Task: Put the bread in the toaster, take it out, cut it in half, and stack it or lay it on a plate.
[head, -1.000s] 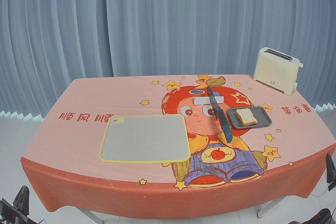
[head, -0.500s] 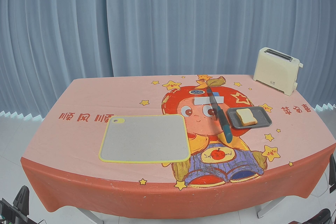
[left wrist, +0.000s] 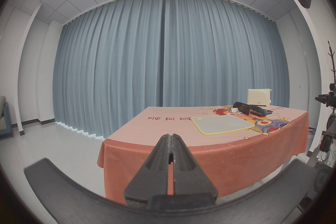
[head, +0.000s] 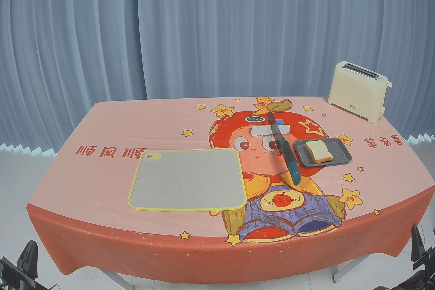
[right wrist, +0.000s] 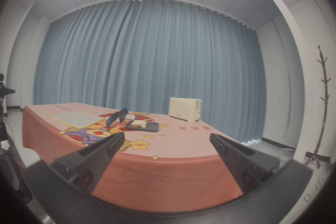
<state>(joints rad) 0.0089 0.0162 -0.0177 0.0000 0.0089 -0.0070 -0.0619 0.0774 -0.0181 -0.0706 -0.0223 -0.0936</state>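
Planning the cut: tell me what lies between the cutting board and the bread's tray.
In the head view, the knife lies between the cutting board and the tray.

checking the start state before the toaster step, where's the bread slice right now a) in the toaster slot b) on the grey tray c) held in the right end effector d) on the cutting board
b: the bread lies flat on the grey tray on the table.
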